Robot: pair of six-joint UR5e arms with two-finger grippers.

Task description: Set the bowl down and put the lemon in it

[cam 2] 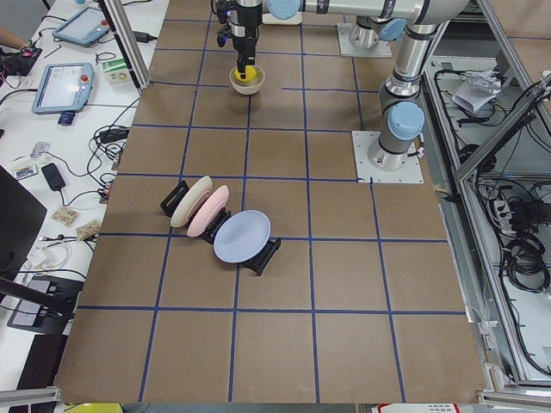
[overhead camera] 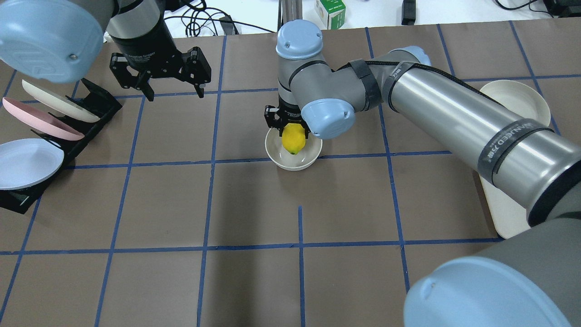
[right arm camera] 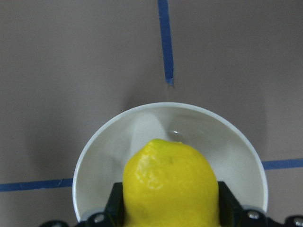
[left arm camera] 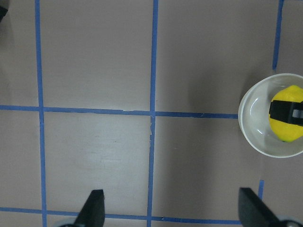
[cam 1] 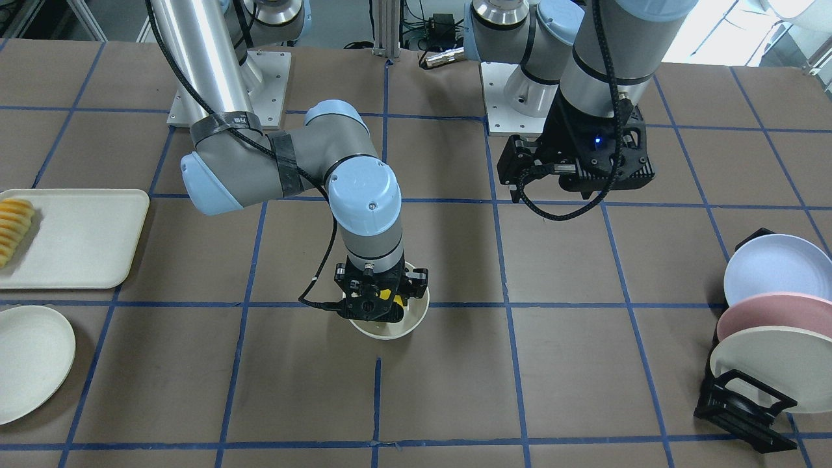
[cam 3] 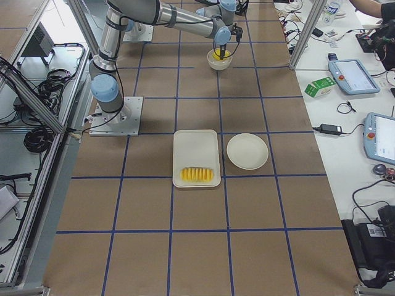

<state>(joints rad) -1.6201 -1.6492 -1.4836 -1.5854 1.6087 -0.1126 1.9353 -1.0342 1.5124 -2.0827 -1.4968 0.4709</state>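
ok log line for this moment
phase: placing lemon | right fingers: shut on lemon, at about bowl's rim | left fingers: open, empty, apart from bowl | lemon: not yet released

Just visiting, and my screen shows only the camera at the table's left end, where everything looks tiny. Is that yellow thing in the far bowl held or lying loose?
Observer: Held. The right gripper is shut on the lemon, clamping it from both sides, at about the bowl's rim. Whether it touches the bottom I cannot tell.
Visitor: Is the other arm carrying anything?
Observer: No. The left gripper hangs open and empty above the table, nearer the bowl than the plate rack.
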